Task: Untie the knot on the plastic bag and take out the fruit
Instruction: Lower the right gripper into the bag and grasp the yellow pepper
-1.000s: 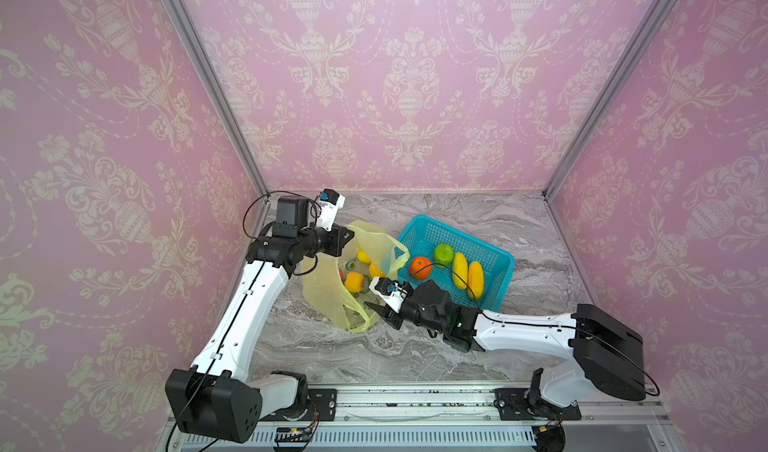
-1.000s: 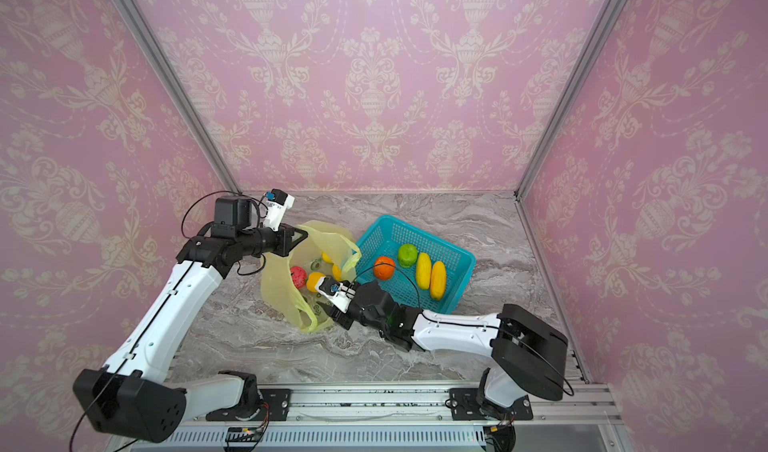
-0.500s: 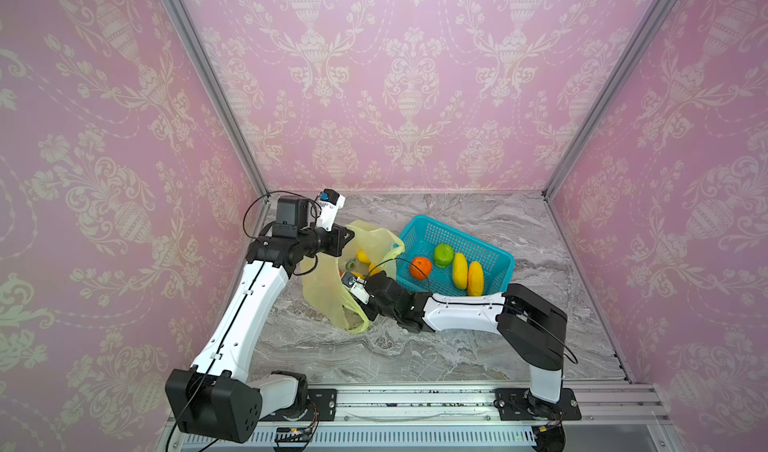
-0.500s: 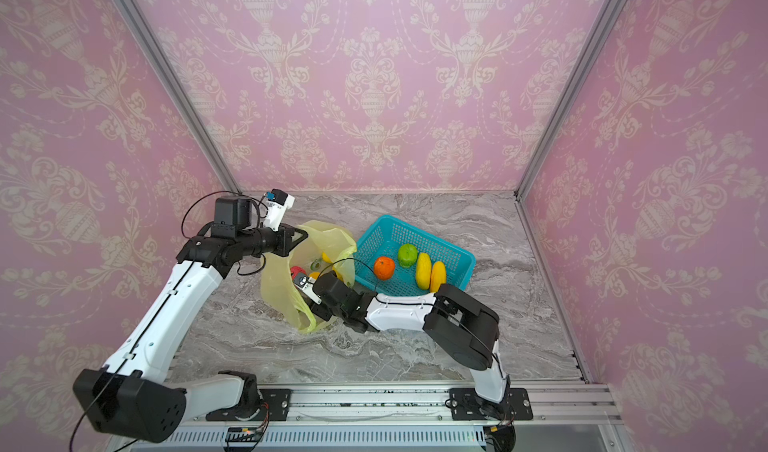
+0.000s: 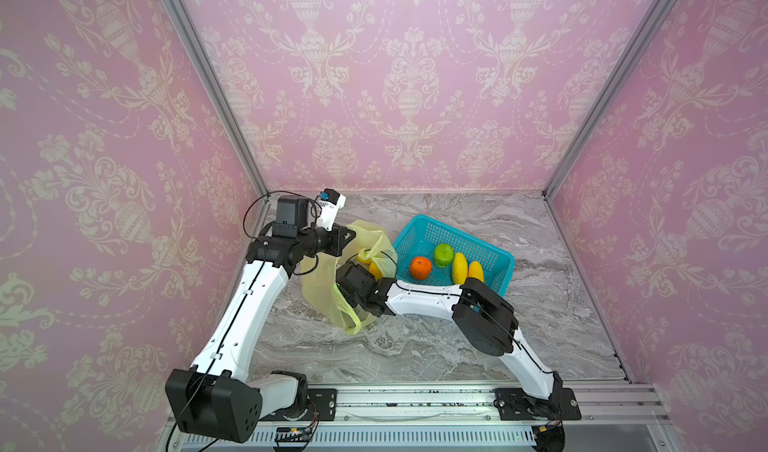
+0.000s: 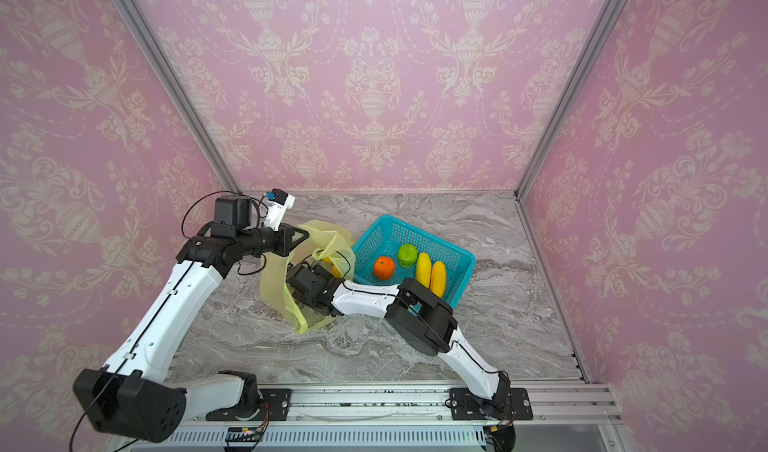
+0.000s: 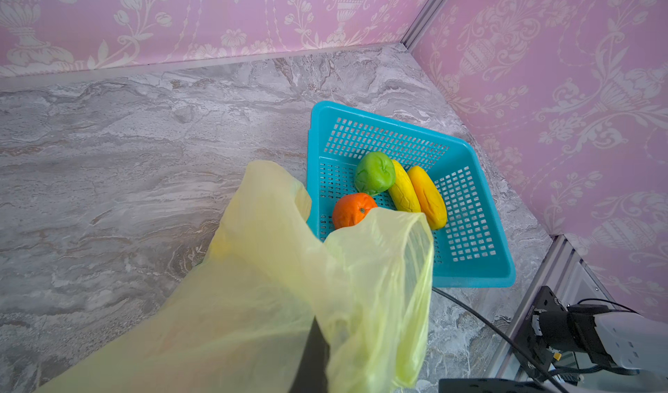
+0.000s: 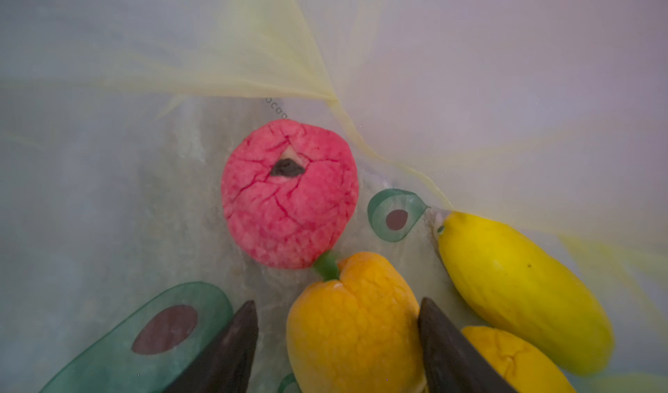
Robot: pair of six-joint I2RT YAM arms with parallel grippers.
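Note:
The plastic bag lies open-mouthed on the marble; the knot is out of view. My left gripper is shut on the bag's rim and holds it up. My right gripper is inside the bag, its open jaws on either side of an orange-yellow fruit with a green stem. One finger is at its skin. The other finger stands apart. Beyond it lie a pink-red ball, a yellow mango and another orange-yellow piece.
A turquoise basket right of the bag holds an orange, a green fruit and two yellow mangoes. The right arm's elbow hangs over the basket's front corner. Pink walls close in the back and both sides.
The right arm has pushed its gripper deeper into the bag, its elbow swinging in toward the basket, and its jaws have widened. The left gripper has kept its hold and place.

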